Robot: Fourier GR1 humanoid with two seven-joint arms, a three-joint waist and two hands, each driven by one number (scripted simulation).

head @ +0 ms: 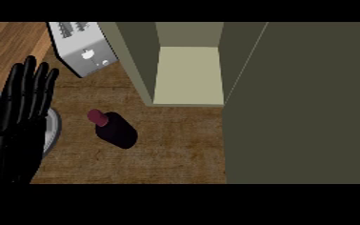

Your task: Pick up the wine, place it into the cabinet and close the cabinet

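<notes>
1. Head view: the wine (115,129) stands on the counter (175,143), just left of the middle. The open cabinet (188,76) is at its 1 o'clock.
2. The left hand (25,109) rests at 9 o'clock, fingers straight, holding nothing. The right hand does not show.
3. The toaster (83,47) sits at 11 o'clock.
4. A sideways bump could tip the tall bottle.

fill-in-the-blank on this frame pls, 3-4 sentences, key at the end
1. The wine bottle stands on the wooden ____.
2. The cabinet in front of the bottle is ____, its inside visible.
3. The silver appliance at the upper left is a ____.
4. The only robot hand in view, fingers straight, is the ____ one.

Missing words: counter; open; toaster; left
</notes>
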